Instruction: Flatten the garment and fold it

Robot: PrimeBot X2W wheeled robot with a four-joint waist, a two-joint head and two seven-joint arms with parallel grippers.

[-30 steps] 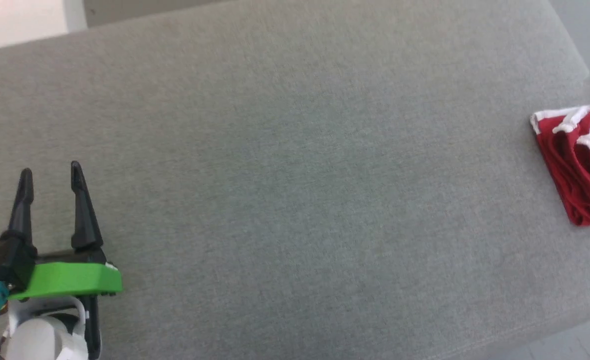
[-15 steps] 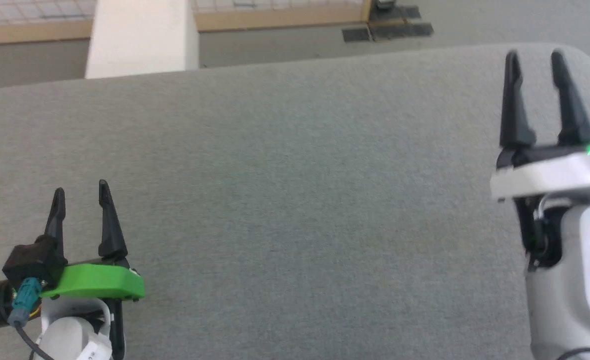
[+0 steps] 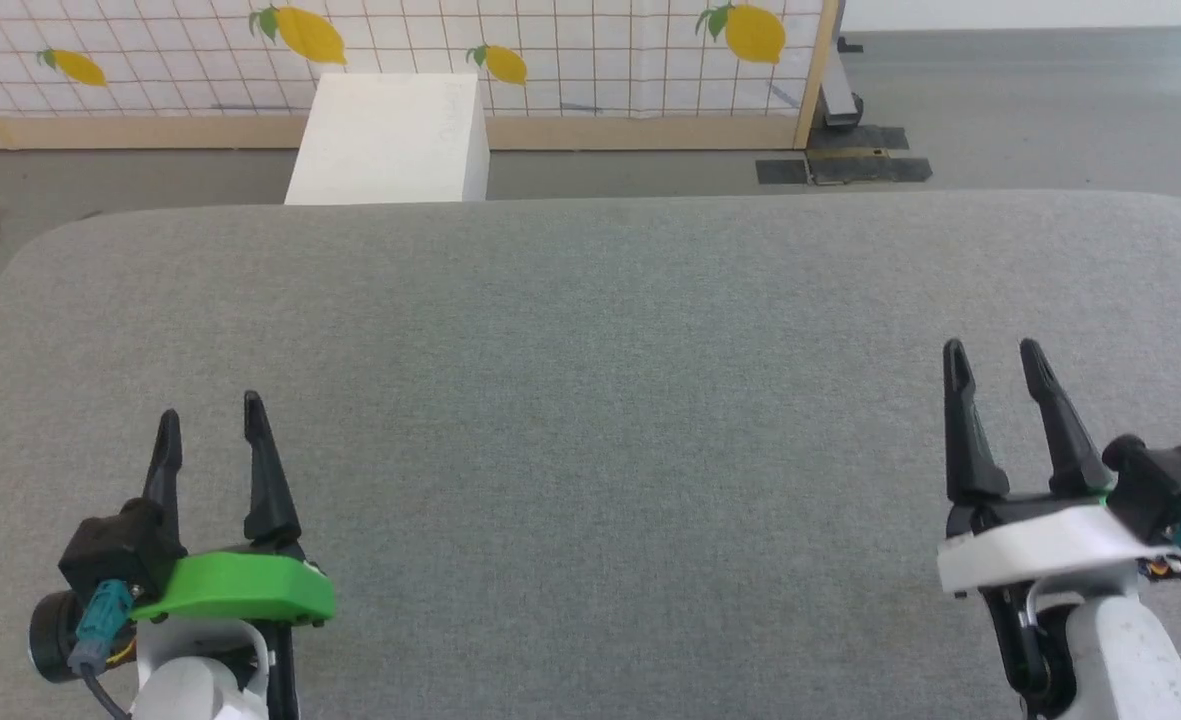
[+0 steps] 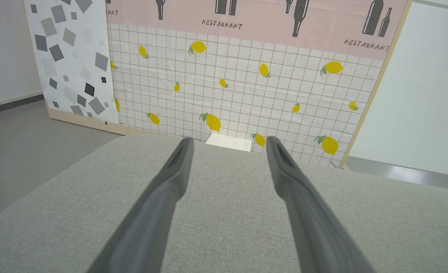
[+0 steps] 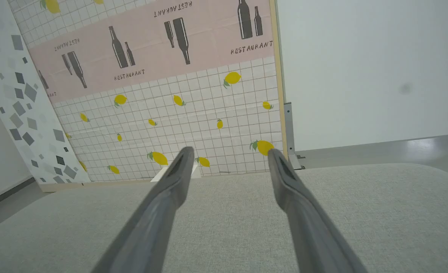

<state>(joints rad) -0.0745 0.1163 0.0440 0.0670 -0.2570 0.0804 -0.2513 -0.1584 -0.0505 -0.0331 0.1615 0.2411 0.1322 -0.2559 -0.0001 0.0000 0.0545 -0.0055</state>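
The garment is almost out of view. My left gripper point(image 3: 210, 415) hovers open at the lower left of the grey fabric surface point(image 3: 590, 400), fingers pointing away from me, nothing between them. At the lower right my right gripper point(image 3: 992, 360) is open and empty as well. In the left wrist view the left gripper point(image 4: 227, 142) points over the bare grey surface point(image 4: 227, 212) toward the lemon wall. The right wrist view has the right gripper point(image 5: 227, 151) spread above the same grey surface point(image 5: 379, 212).
A white box point(image 3: 385, 140) stands on the floor behind the surface's far edge. A lemon-print tiled panel point(image 3: 550, 40) with a wooden frame closes the back. Grey floor point(image 3: 1030, 100) lies to the far right, and the surface's rounded left corner point(image 3: 20, 270) drops off.
The head camera has swung and tilted up, so the red garment almost left the picture at the right. The right gripper came into view and now sits lower right. Both grippers stay open.
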